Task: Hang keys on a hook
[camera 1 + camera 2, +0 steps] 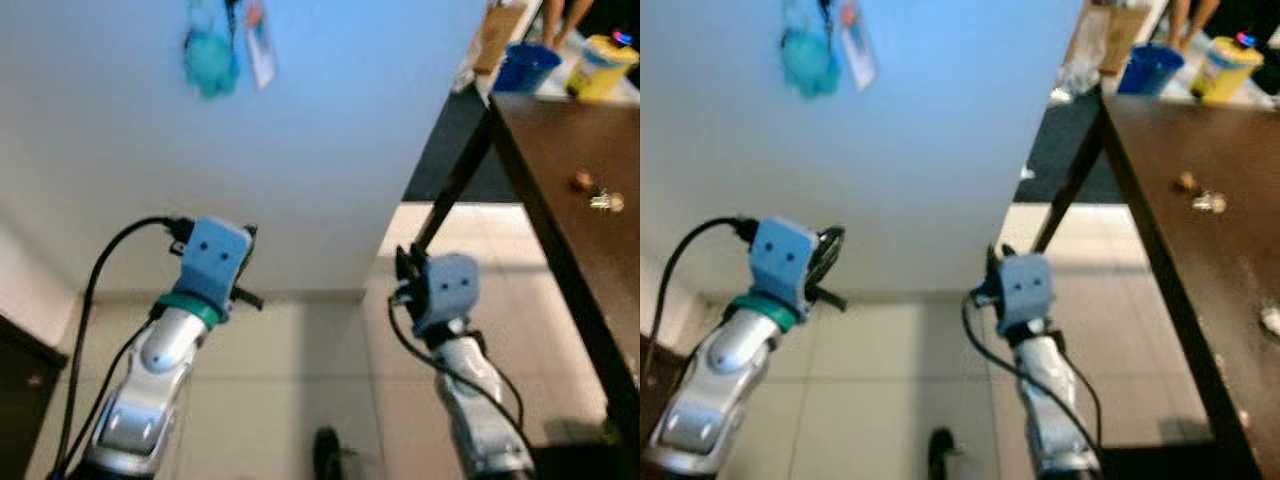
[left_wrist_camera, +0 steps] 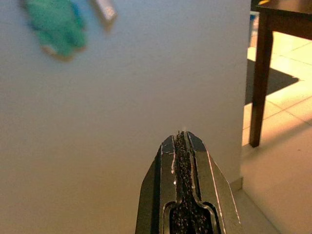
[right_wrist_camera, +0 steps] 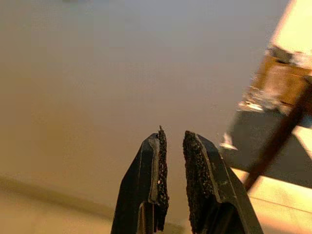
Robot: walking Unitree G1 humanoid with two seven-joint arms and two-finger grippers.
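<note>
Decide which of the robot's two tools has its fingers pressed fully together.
The left tool: its fingers meet with no gap. The right tool shows a narrow gap between its pads.

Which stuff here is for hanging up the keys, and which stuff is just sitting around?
For the job:
- keys with a teal fuzzy charm and a tag, already hanging high on the white wall
- left gripper, shut and empty
- right gripper, slightly open and empty

Just lying about:
- dark wooden table with small bits on it
- blue bucket
- yellow container
</note>
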